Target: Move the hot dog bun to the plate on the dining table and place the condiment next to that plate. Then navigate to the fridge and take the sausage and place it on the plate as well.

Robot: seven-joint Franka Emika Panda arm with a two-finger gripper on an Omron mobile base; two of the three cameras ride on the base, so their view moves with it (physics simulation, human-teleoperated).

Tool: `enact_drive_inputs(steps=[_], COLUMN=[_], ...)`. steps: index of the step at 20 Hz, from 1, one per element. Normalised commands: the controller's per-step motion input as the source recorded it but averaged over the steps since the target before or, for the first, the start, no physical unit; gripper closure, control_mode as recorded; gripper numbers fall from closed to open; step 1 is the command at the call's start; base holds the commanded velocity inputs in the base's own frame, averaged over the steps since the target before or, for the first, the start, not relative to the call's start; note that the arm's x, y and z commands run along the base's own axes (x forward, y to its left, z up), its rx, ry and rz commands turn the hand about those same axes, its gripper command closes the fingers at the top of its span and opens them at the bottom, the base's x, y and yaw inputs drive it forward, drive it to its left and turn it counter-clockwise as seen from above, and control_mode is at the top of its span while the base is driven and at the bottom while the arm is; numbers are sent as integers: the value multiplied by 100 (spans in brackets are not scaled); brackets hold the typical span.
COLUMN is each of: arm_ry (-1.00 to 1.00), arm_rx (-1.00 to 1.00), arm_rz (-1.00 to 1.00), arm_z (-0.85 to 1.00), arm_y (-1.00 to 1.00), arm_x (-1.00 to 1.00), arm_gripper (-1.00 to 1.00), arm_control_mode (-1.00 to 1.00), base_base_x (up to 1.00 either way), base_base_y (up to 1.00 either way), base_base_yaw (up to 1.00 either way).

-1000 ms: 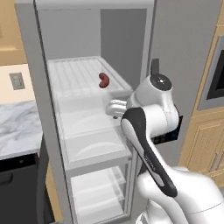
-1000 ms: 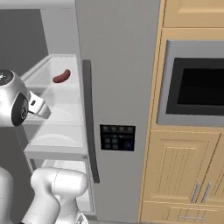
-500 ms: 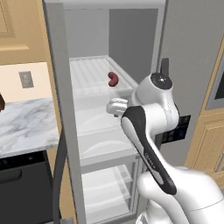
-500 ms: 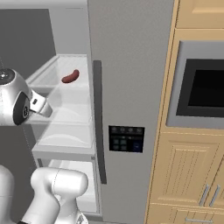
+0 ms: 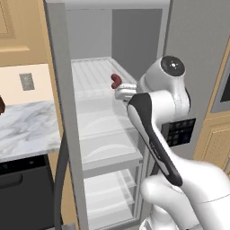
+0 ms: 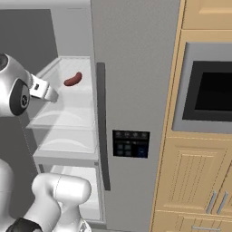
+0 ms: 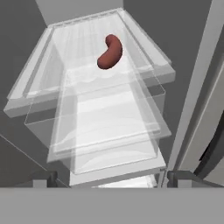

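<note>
A dark red, curved sausage lies on the upper clear shelf of the open fridge, near the shelf's right side. The right base view shows the sausage toward the front of that shelf. My gripper hangs just in front of the shelf, a little below and short of the sausage, also seen as the gripper from the right. In the hand view the sausage sits ahead and above, apart from my gripper. The jaws stand open with nothing between them.
The fridge's closed right door with its dark control panel flanks the opening. Lower glass shelves stack beneath. A marble counter lies to the left. A built-in oven and wooden cabinets stand to the right.
The whole picture has shifted, so the base has driven sideways. The sausage lies as before and the jaws stay open.
</note>
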Motion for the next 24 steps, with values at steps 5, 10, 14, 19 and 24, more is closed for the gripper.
enact_drive_inputs(steps=[5, 10, 14, 19, 24], arm_ry=[-3, 3, 1, 0, 0], arm_rx=[-16, -2, 0, -1, -2], arm_rz=[0, 0, 0, -2, -11], arm_z=[44, -1, -36, -41, -8], arm_y=[-10, -26, -19, 1, 23], arm_x=[39, 74, 67, 62, 70], arm_gripper=[-100, -100, -100, -100, -100], arm_control_mode=[-100, -100, -100, -100, -100], base_base_x=[0, 0, 0, 0, 0], base_base_y=[0, 0, 0, 0, 0], base_base_yaw=[0, 0, 0, 0, 0])
